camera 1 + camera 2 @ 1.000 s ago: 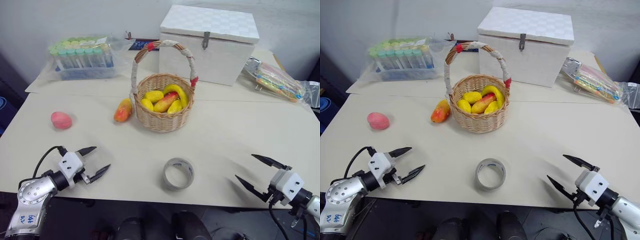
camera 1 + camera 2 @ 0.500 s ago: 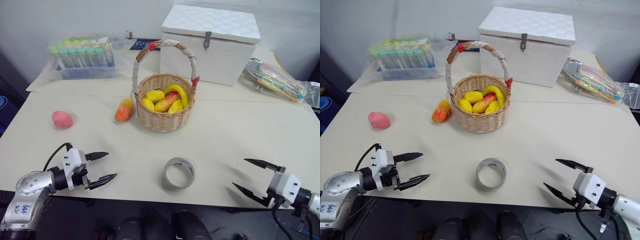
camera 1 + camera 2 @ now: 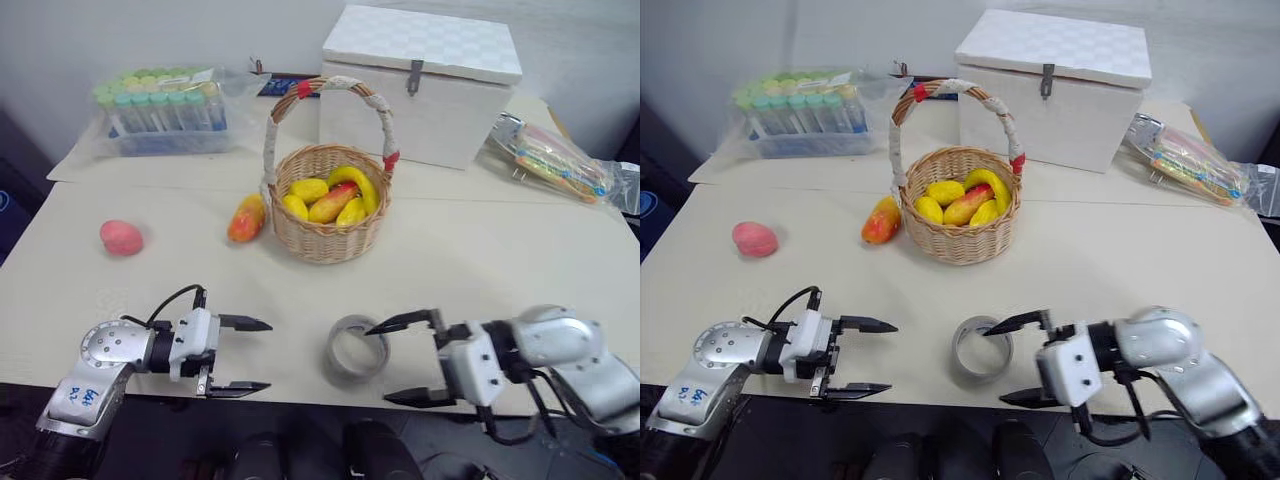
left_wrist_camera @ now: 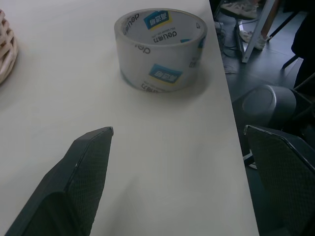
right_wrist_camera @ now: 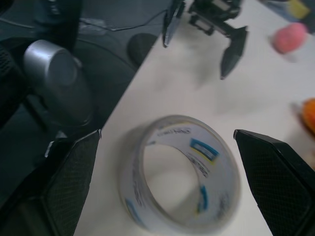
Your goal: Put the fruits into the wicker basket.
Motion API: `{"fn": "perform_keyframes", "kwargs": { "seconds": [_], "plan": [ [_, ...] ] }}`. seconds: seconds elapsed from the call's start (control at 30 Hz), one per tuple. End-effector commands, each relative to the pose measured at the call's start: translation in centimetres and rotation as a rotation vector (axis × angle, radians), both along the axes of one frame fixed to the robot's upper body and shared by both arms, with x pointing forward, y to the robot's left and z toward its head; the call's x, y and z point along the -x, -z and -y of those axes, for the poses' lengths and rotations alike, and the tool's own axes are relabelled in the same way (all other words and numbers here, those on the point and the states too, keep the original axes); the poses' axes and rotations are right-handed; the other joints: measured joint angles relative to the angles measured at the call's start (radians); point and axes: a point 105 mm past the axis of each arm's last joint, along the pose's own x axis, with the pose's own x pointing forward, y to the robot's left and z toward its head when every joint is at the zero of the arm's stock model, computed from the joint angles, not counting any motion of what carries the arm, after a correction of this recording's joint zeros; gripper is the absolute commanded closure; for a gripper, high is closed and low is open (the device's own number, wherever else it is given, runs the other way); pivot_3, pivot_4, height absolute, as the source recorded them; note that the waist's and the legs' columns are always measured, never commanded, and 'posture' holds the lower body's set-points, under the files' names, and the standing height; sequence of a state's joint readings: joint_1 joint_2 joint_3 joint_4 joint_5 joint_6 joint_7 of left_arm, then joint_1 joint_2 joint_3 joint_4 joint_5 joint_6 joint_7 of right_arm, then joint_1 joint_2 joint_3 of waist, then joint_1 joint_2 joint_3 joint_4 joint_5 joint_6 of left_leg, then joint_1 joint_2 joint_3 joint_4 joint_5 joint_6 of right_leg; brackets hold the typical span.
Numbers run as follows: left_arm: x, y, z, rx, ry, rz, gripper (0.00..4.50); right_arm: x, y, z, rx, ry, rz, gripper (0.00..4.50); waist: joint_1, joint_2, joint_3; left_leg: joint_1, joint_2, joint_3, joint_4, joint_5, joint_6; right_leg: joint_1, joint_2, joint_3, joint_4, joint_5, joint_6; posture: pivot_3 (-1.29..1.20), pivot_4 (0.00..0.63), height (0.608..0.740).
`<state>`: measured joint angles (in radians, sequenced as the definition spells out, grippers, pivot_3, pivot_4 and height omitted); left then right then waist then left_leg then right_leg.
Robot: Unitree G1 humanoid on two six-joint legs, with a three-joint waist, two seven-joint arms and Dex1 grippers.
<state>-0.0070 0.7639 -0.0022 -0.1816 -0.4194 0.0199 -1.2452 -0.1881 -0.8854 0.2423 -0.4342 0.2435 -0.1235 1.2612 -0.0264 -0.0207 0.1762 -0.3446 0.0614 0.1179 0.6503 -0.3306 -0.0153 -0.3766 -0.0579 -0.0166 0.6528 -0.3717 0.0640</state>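
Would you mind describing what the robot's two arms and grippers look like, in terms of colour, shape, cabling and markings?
Both arms are silver-grey metal with rounded joints. Each ends in a white block carrying two black, tapering, pointed fingers: the left gripper and the right gripper. Thin black cables loop around each wrist. The left forearm bears a white label with blue handwritten characters.
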Motion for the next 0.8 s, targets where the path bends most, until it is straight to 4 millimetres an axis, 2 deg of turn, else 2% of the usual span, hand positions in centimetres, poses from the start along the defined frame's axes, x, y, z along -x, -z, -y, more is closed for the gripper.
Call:
{"fn": "perform_keyframes", "kwargs": {
  "seconds": [0.03, 0.17, 0.23, 0.33, 0.47, 0.53, 0.63, 0.73, 0.77, 0.8],
  "plan": [
    [0.1, -0.1, 0.1, 0.001, -0.009, 0.015, 0.0, -0.3, 1.6, -0.2, 0.095, -0.021, -0.078, 0.03, 0.0, 0.0, 0.0, -0.001, 0.0, 0.0, 0.001, -0.001, 0.001, 0.0, -0.001, 0.0, 0.0, 0.0, 0.0, 0.0, 0.15, 0.74],
    [0.2, 0.1, 0.2, -0.026, 0.0, 0.039, 0.0, -1.1, 1.8, -1.2, 0.086, -0.029, -0.084, 1.18, -0.005, 0.0, 0.0, -0.002, -0.001, -0.001, 0.003, -0.001, 0.002, 0.0, -0.001, -0.001, 0.0, 0.0, 0.0, 0.0, 0.15, 0.74],
    [0.2, 0.2, 0.2, -0.053, 0.013, 0.059, 0.0, -0.9, 2.2, -1.1, 0.093, -0.033, -0.094, 1.89, -0.004, 0.0, 0.0, -0.002, 0.0, -0.001, 0.002, -0.001, 0.002, 0.0, -0.001, -0.002, 0.001, 0.0, 0.0, 0.0, 0.15, 0.74],
    [-0.5, -0.6, 0.8, 0.014, -0.031, 0.055, 0.0, -0.8, 2.1, -1.0, 0.084, -0.022, -0.096, 2.97, -0.003, 0.001, 0.001, -0.002, 0.0, -0.002, 0.002, -0.001, 0.002, 0.0, -0.001, -0.002, 0.001, 0.0, 0.0, 0.0, 0.15, 0.74],
    [-0.7, -1.1, 1.4, 0.05, -0.038, 0.047, 0.0, -0.5, 1.2, -0.2, 0.031, 0.035, -0.109, 4.2, -0.002, 0.001, 0.001, -0.003, 0.0, -0.002, 0.004, -0.001, 0.002, 0.0, -0.001, -0.002, 0.001, 0.0, 0.0, 0.0, 0.15, 0.74],
    [-0.8, -0.9, 1.7, 0.047, -0.03, 0.048, 0.0, 0.1, 0.0, 0.9, -0.045, 0.119, -0.169, 4.27, 0.002, 0.001, 0.001, -0.004, 0.0, -0.003, 0.004, -0.001, 0.002, -0.001, -0.001, -0.003, 0.001, 0.0, 0.0, 0.0, 0.15, 0.74],
    [-1.0, -0.8, 2.0, 0.058, -0.025, 0.049, 0.0, 0.3, -2.0, 3.7, -0.134, 0.303, -0.197, 4.3, 0.002, 0.002, 0.001, -0.006, -0.001, -0.005, 0.004, -0.001, 0.002, -0.001, -0.001, -0.005, 0.0, 0.0, 0.001, 0.0, 0.15, 0.74],
    [-1.4, -1.3, 2.6, 0.112, -0.027, 0.044, 0.0, -0.9, -4.0, 7.9, -0.177, 0.532, -0.17, 4.3, 0.0, 0.002, 0.001, -0.007, -0.001, -0.005, 0.006, -0.001, 0.002, 0.0, -0.001, -0.005, 0.001, 0.001, 0.002, 0.0, 0.15, 0.74],
    [-1.7, -1.8, 3.1, 0.15, -0.035, 0.044, 0.0, -1.5, -4.2, 10.2, -0.133, 0.61, -0.135, 4.3, -0.002, 0.002, 0.001, -0.007, -0.001, -0.005, 0.007, -0.002, 0.004, 0.0, -0.001, -0.005, 0.001, 0.001, 0.002, 0.0, 0.15, 0.74],
    [-1.9, -2.1, 3.4, 0.177, -0.042, 0.043, 0.0, -1.7, -4.3, 11.7, -0.097, 0.656, -0.111, 4.3, -0.002, 0.002, 0.001, -0.006, -0.001, -0.005, 0.007, -0.003, 0.006, 0.001, -0.001, -0.004, 0.001, 0.001, 0.003, 0.0, 0.15, 0.74]
  ]
}}
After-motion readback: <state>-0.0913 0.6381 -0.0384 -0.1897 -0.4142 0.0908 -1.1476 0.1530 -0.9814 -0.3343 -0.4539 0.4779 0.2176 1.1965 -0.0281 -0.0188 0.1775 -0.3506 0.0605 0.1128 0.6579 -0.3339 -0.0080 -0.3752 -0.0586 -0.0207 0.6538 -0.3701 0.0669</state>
